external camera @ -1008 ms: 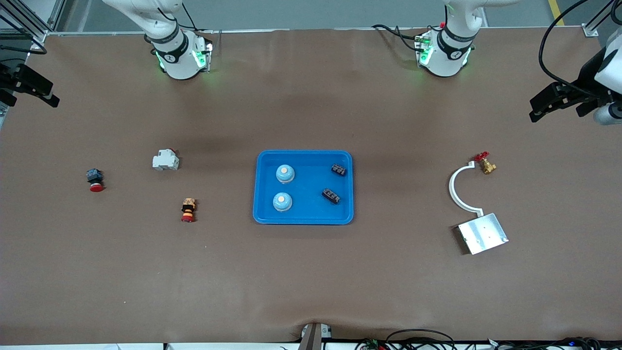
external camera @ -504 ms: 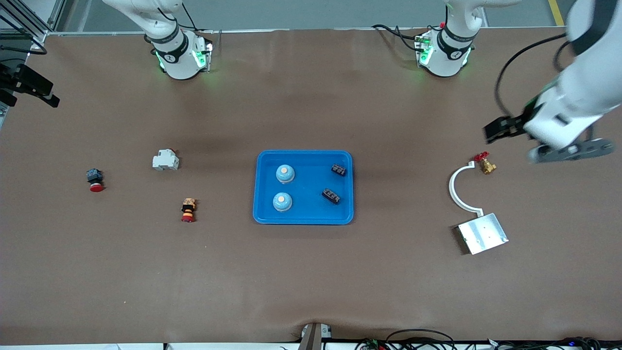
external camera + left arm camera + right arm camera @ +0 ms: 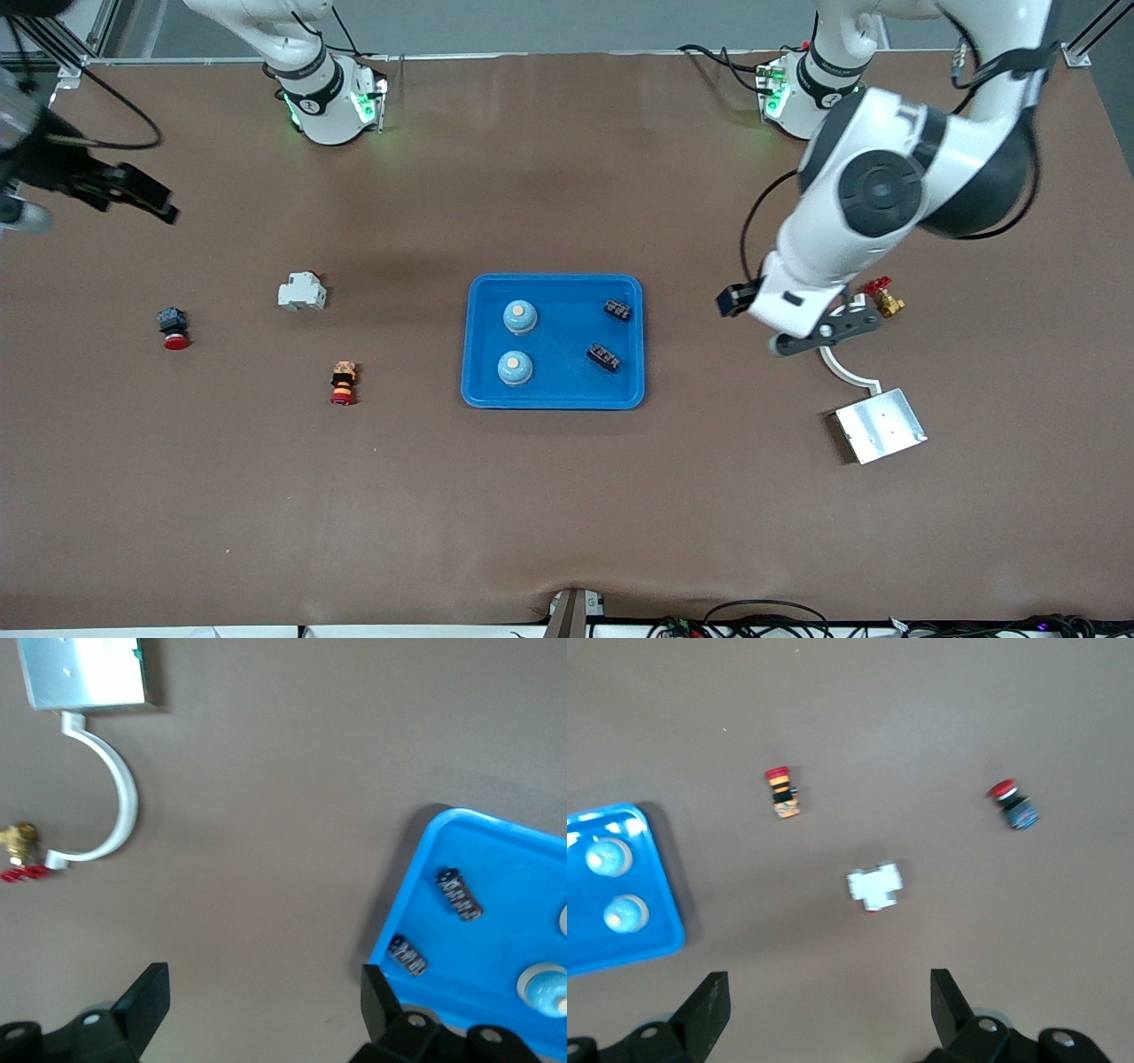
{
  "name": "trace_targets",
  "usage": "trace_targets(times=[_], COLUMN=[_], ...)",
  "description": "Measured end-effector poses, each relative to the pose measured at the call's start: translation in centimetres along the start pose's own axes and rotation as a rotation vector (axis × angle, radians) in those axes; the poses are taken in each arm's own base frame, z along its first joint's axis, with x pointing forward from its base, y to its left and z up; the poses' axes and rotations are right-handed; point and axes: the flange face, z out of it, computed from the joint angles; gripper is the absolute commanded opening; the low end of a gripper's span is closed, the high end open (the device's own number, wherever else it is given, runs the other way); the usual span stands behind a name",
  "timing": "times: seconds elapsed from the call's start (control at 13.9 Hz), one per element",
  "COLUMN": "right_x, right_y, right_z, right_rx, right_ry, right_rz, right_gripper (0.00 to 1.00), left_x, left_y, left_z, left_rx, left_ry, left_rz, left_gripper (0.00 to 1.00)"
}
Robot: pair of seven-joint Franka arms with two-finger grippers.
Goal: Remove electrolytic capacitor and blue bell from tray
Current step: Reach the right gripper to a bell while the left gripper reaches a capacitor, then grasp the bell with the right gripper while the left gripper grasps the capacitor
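Observation:
A blue tray (image 3: 554, 400) sits mid-table. In it are two light-blue bells (image 3: 520, 315) (image 3: 515, 368) and two black capacitors (image 3: 617, 309) (image 3: 603, 357). My left gripper (image 3: 731, 301) is open and empty over bare table between the tray and a white curved bracket. The left wrist view shows the gripper (image 3: 263, 1001), the tray's corner (image 3: 425, 868), both capacitors (image 3: 459, 893) (image 3: 407, 955) and one bell (image 3: 549, 988). My right gripper (image 3: 146, 199) is open and empty, up over the table's right-arm end. It appears in its wrist view (image 3: 826, 1005) with both bells (image 3: 609, 857) (image 3: 625, 914).
Toward the right arm's end lie a white breaker (image 3: 302, 291), a red push button (image 3: 173, 328) and a red-yellow button (image 3: 343, 382). Toward the left arm's end are a white curved bracket (image 3: 842, 368), a brass valve (image 3: 886, 299) and a metal box (image 3: 880, 425).
The left arm has swung from the table's end in toward the tray, now beside the bracket. The right gripper has moved slightly inward from the table's edge. The tray's contents have not moved.

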Motion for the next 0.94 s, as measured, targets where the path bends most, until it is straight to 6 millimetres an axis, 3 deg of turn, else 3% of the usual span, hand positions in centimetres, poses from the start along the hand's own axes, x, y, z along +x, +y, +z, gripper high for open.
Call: trace_targets(times=[0.14,0.36,0.58,0.79,0.94], right_x=[-1.7,-4.1,-5.6,-6.7,-7.4], right_y=[-5.2,-10.8,-15.7,-22.2,-25.8], right_z=[2.6,5.7,9.5,16.0,20.8], right_rx=[0.005,0.029,0.051,0.078,0.095], right_ry=[0.016,0.049,0.054,0.050,0.046], right_rz=[0.088,0.185,0.270,0.365,0.414], right_gripper=[1.00,1.00,1.00,1.00,1.00], left_x=[-1.3,-3.5,-5.6,-7.9,-8.9], left_y=[3.3,8.4,12.3,14.6,15.3], left_z=[2.9,8.3,14.3,19.3,21.4], left_rx=[0.002,-0.030,-0.039,-0.010,0.008], left_ry=[0.010,0.018,0.002,-0.021,-0.029], left_rz=[-0.079,-0.231,-0.378,-0.522,-0.601], left_gripper=[0.76,0.75,0.72,0.67,0.65])
